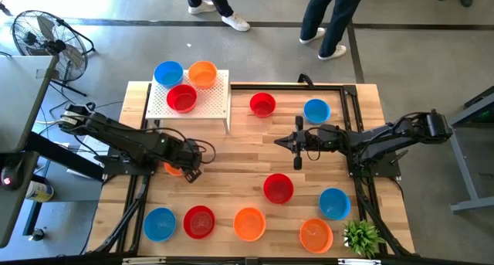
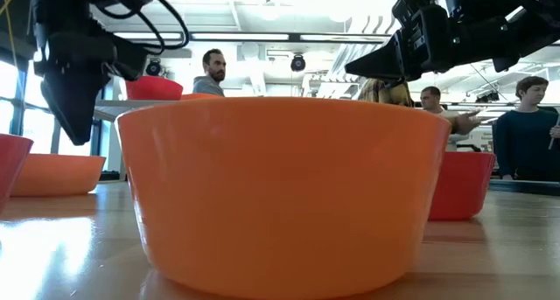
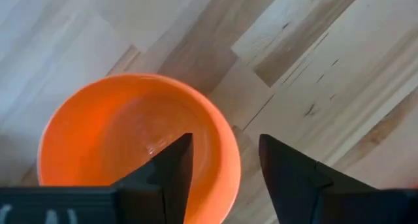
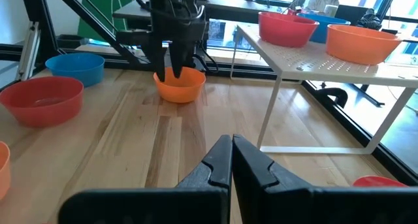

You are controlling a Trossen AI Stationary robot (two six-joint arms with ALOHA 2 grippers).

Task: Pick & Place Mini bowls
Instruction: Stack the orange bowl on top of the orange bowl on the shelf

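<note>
My left gripper is open above the table's left middle, over an orange mini bowl. One finger is above the bowl's inside and the other above the outside, with the rim lower down between them and a gap on both sides. The bowl rests on its base on the wood, and the left gripper covers most of it from above. My right gripper is shut and holds nothing, hovering at the table's middle. Three mini bowls sit on the white perforated stand: blue, orange, red.
Other mini bowls stand on the table: red and blue far, red and blue right, and several along the near edge, such as orange. A green plant sits near right. People stand beyond the far edge.
</note>
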